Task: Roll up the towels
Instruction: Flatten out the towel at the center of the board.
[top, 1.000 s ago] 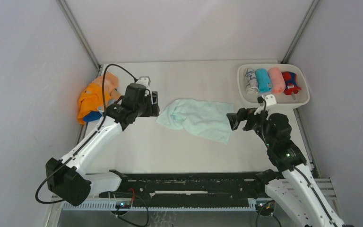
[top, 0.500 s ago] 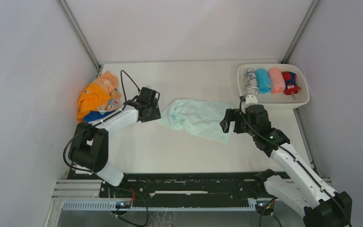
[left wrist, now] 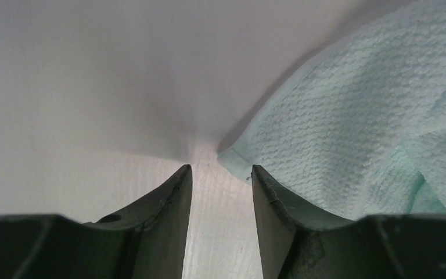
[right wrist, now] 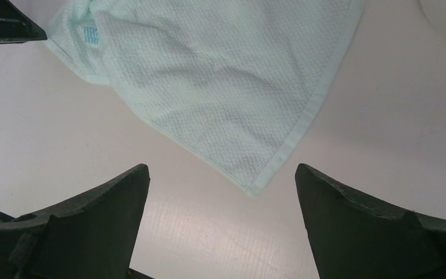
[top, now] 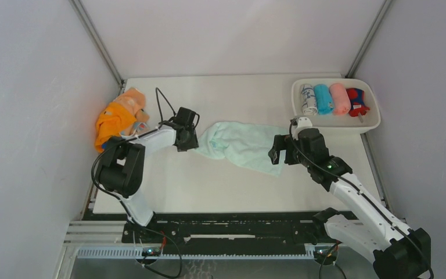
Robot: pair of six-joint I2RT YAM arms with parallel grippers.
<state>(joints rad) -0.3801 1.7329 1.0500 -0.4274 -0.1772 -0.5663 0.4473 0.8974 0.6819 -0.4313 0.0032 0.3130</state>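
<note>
Where the worktop [top: 168,192] meets the left wall, a heap of unrolled towels [top: 116,119] lies at the left of the top view. It shows orange over peach, with a dark blue one mostly buried. To its right, the left hand [top: 188,141] sits low at the left corner of the pale mint towel [top: 241,145]. Its fingers are narrowly apart with the tip of that corner between them. The towel lies spread and rumpled at mid-frame, waffle-textured and hemmed. Its right end is partly hidden behind the right hand [top: 274,156], whose fingers stand wide apart on nothing. At upper right, a white tray [top: 373,124] holds four rolled towels [top: 331,99]; the rightmost one's pattern is hard to make out.
</note>
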